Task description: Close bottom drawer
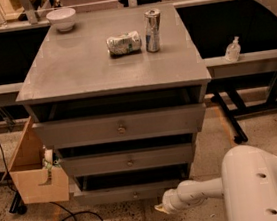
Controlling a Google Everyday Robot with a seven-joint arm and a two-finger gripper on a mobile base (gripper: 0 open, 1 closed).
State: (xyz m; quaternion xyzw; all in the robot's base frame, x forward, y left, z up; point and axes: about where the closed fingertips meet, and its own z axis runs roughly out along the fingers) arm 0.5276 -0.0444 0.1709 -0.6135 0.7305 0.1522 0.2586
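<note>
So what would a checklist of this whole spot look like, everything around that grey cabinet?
Surface: grey cabinet top, carrying three things.
Job's things: bottom drawer, dark gap above its front, seemingly not pushed in.
Clutter: bowl; crushed can lying flat; upright can beside it.
Grippers: gripper low, by the bottom drawer's right end.
Cables: black cable looped on the floor.
Surroundings: cardboard box at the cabinet's left; bottle on a ledge at right.
</note>
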